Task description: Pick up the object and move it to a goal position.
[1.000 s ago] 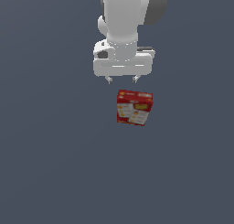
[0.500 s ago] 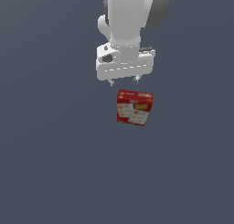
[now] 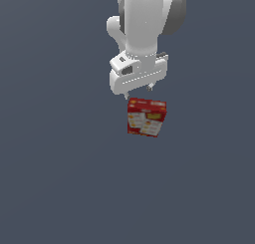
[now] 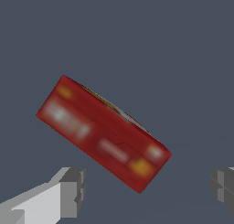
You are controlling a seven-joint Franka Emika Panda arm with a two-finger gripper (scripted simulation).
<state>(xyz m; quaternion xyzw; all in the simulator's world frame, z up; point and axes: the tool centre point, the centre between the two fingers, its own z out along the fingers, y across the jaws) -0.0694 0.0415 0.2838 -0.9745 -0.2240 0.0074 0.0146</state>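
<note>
The object is a small red carton with white-and-yellow panels on its face, standing on the grey floor. In the wrist view I see its red top side, lying askew to my jaws. My gripper hangs just above and slightly behind the carton, with its jaws open and empty. One grey fingertip and the other show wide apart, and the carton is not between them.
A plain dark grey floor surrounds the carton on all sides. The white arm rises above the gripper toward the top of the exterior view.
The gripper has moved toward the exterior view's right and down, ending closer above the carton. The carton has not moved.
</note>
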